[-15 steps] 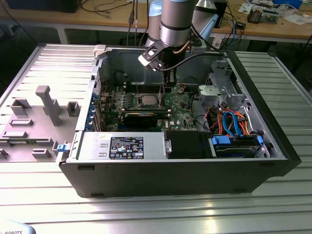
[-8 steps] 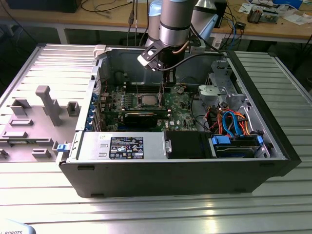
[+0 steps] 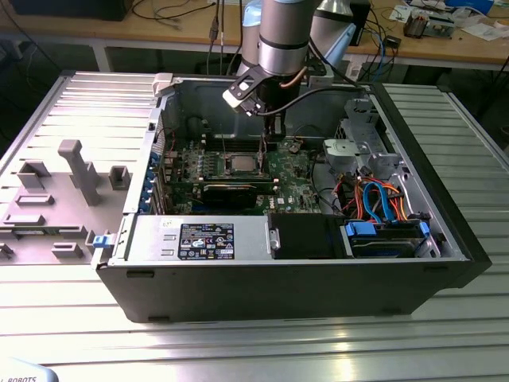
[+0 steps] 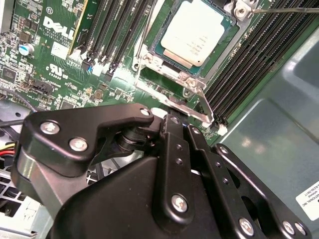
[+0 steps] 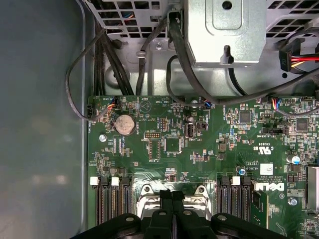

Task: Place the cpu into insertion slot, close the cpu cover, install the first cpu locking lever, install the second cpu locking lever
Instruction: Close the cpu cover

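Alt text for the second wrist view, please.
The cpu lies framed by the silver cpu cover, with memory slots on both sides. The black gripper hangs just beside the cover's edge, near a silver locking lever.

Silver-grey arm [image 3: 284, 36], black cable [image 3: 318, 94], matte black end effector [image 4: 174, 120] with silver screws [image 4: 180, 202]

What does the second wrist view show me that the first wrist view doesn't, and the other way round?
Second wrist view: the cpu, its silver top sitting inside the cpu cover frame.
First wrist view: a round coin battery, black cables and a grey metal bracket beyond the board's edge.
Both wrist views: the gripper close to the socket, the long memory slots and the green circuit board.
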`<act>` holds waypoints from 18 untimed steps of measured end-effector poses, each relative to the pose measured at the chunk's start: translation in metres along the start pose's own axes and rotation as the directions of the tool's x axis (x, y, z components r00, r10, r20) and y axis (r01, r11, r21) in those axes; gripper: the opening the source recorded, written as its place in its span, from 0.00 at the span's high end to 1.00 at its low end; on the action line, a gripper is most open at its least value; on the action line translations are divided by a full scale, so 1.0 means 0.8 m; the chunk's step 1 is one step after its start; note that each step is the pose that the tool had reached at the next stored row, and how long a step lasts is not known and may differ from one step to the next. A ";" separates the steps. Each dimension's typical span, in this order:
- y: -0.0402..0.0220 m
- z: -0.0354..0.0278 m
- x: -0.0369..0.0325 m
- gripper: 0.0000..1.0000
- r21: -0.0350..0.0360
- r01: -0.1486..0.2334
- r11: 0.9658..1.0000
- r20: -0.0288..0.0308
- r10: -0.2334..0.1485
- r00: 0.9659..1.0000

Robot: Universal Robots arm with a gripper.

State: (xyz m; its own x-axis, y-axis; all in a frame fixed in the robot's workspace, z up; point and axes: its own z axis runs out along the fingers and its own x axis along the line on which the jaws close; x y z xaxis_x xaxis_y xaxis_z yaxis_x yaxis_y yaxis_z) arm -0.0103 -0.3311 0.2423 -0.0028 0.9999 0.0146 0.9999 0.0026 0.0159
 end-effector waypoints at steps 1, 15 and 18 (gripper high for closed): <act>-0.0004 0.0000 0.0000 0.89 0.000 0.000 1.000 0.000 0.000 1.000; -0.0030 0.0000 0.0000 0.89 0.000 0.000 1.000 0.000 0.000 1.000; -0.0042 -0.0001 0.0000 0.89 0.000 0.000 1.000 0.000 0.000 1.000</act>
State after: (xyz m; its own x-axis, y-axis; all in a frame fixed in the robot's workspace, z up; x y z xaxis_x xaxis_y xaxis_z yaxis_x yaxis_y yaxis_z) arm -0.0136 -0.3311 0.2423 -0.0028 0.9999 0.0146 0.9999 0.0026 0.0159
